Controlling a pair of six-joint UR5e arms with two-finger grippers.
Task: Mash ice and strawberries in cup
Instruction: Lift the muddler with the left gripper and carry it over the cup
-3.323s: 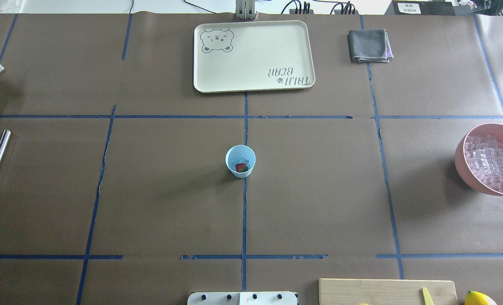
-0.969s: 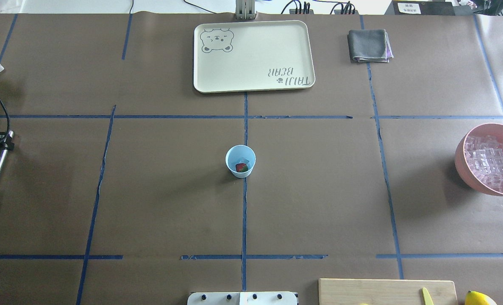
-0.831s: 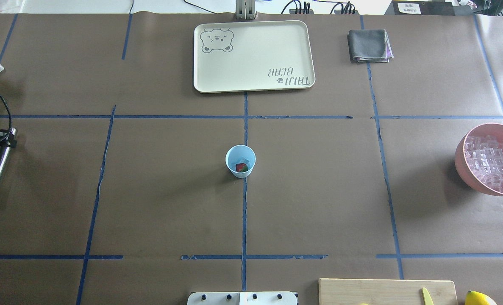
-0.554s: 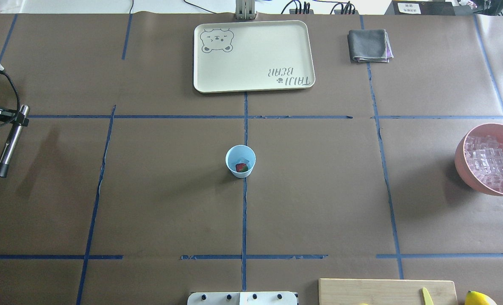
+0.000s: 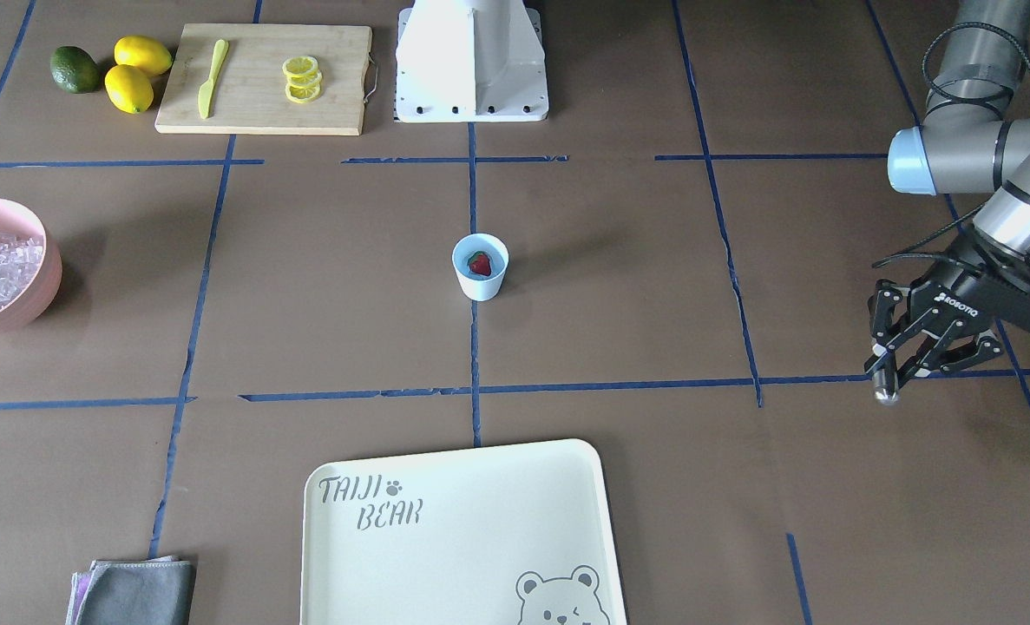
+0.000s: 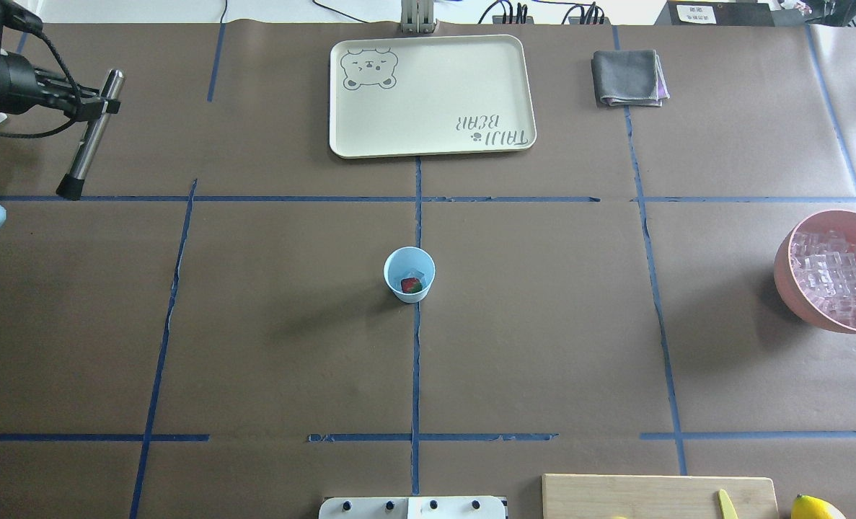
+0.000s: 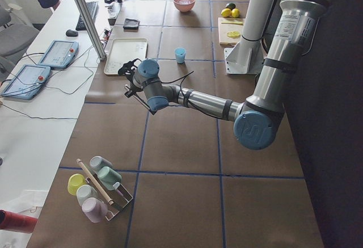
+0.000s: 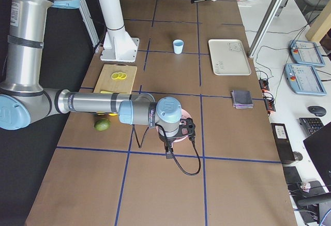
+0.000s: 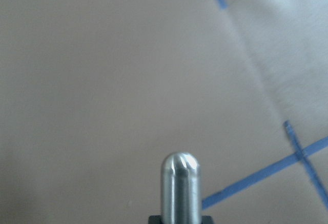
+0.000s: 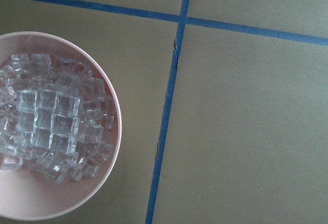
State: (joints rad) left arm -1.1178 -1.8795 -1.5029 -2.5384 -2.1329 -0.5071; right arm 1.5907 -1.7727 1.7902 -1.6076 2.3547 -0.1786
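The slim steel rod with a black end (image 6: 90, 137) no longer lies at the left edge of the overhead frame at mid-height, where it rested alone 3.3 s ago. The left gripper (image 6: 100, 107) has since come in, lifted it, and now has it in the upper left corner. Its claw is pinching the rod near the rounded steel top, and the black end slants down toward the blue tape line. In the front-facing view the same gripper (image 5: 901, 369) shows at the right edge.

The small light-blue tapered cup (image 6: 409, 274) has not moved. It stands on the centre tape line in mid-frame, with the red strawberry (image 6: 412, 286) and a clear ice cube (image 6: 414, 274) inside.

Only bare brown paper lies between the rod and the cup. The cream bear-printed tray (image 6: 435, 108) sits at upper centre, well apart from the cup. The large pink bowl (image 6: 783, 270), heaped with more ice, is cut off by the right edge. The right wrist camera looks down on that bowl, but the right gripper's claw cannot be judged.
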